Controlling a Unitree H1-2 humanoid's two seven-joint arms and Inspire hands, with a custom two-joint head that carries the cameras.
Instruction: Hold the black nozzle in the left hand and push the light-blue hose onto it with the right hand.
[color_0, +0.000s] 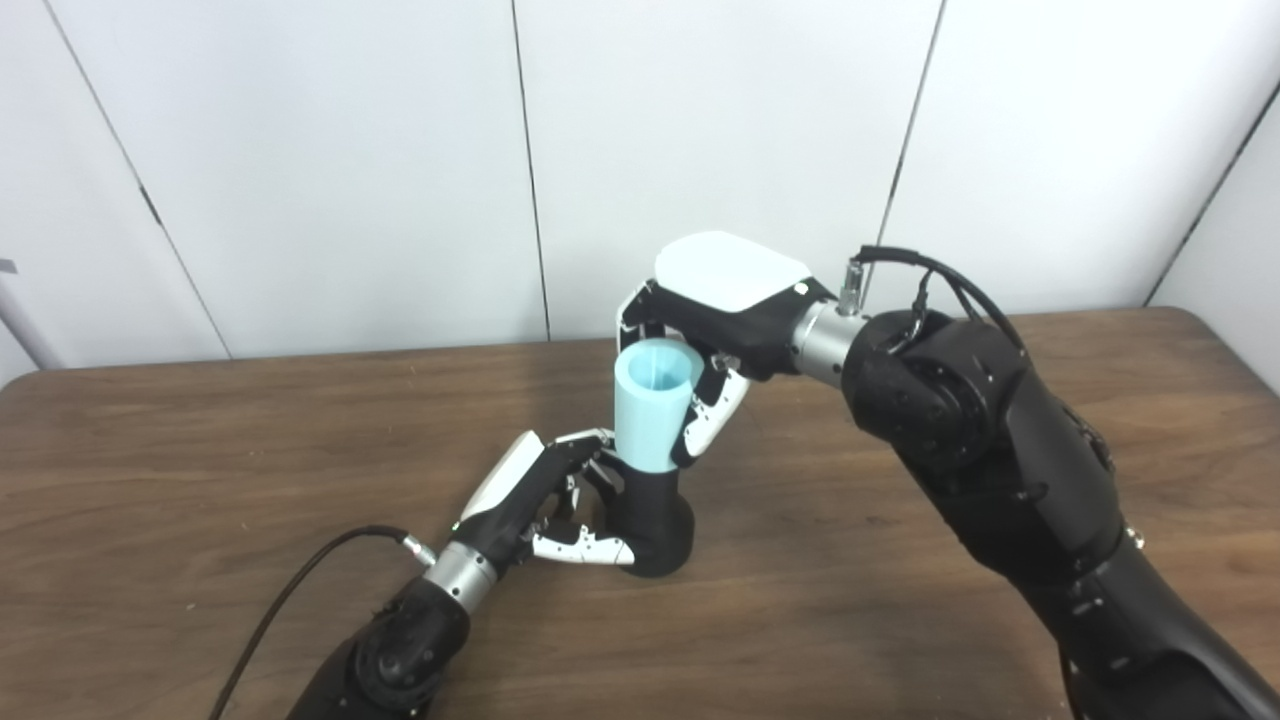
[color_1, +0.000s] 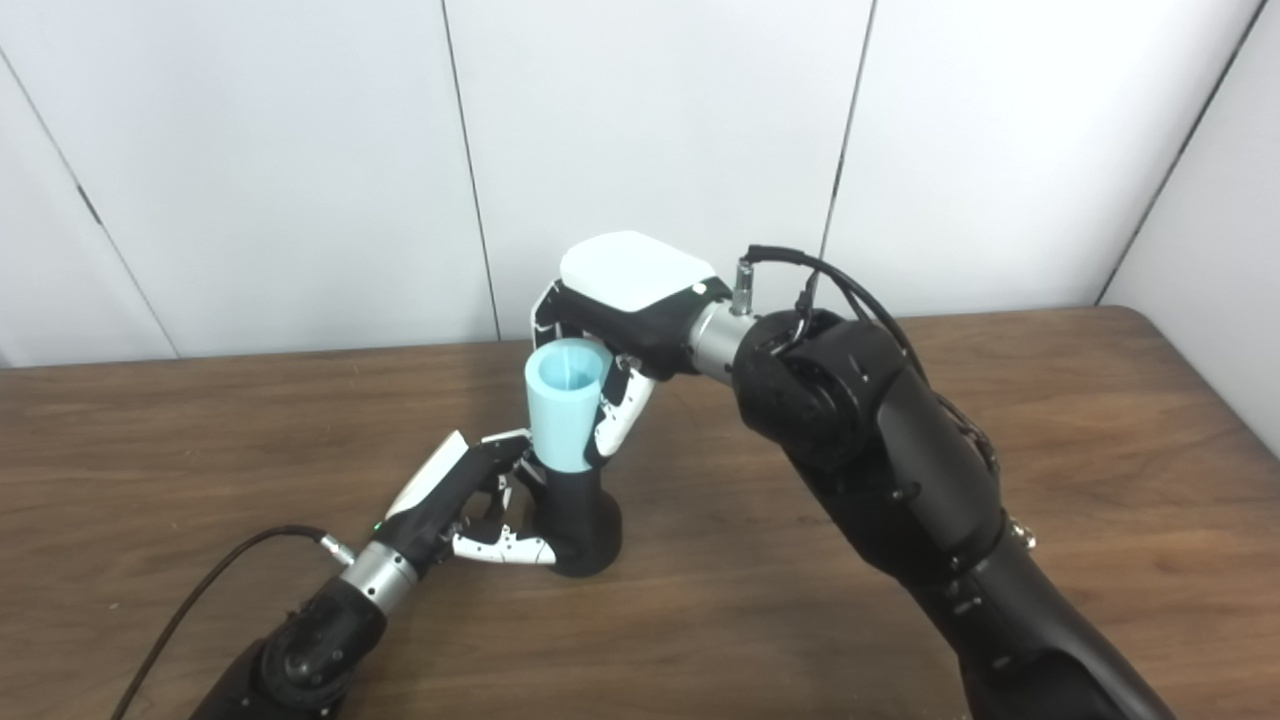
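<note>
The black nozzle (color_0: 655, 520) stands upright on the wooden table (color_0: 200, 440), wide at its base. My left hand (color_0: 540, 495) comes in from the lower left and is shut on the nozzle's lower part, fingers wrapped around it. The light-blue hose (color_0: 652, 405), a short open-topped tube, sits upright on top of the nozzle, its lower end over the nozzle's neck. My right hand (color_0: 720, 330) reaches in from the right and is shut on the hose from behind and the side. The join between hose and nozzle is partly hidden by fingers.
A black cable (color_0: 290, 590) trails from the left wrist across the table toward the front edge. White wall panels (color_0: 330, 150) stand just behind the table's far edge. The right arm (color_0: 1000, 450) crosses the table's right half.
</note>
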